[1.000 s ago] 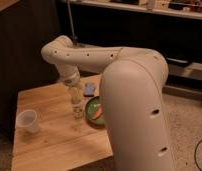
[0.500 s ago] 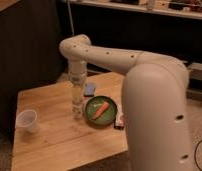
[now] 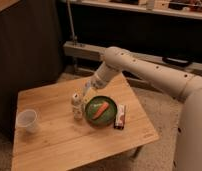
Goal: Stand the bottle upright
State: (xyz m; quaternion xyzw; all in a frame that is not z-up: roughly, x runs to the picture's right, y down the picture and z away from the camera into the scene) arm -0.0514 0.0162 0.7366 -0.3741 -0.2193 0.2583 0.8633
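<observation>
The bottle (image 3: 76, 106), small and clear with a white cap, stands upright on the wooden table (image 3: 59, 145), just left of a green plate. My gripper (image 3: 86, 94) hangs just right of and slightly above the bottle's cap, at the end of the white arm (image 3: 144, 70) that reaches in from the right. I cannot tell whether it touches the bottle.
A green plate (image 3: 110, 119) with an orange carrot (image 3: 98, 110) lies right of the bottle. A snack bar (image 3: 120, 116) lies right of the plate. A translucent white cup (image 3: 27, 121) stands near the table's left edge. A dark cabinet stands behind.
The arm has swung to the right and tilted, and the gripper now sits beside the bottle's top rather than over it. The bottle stays upright in the same spot.
</observation>
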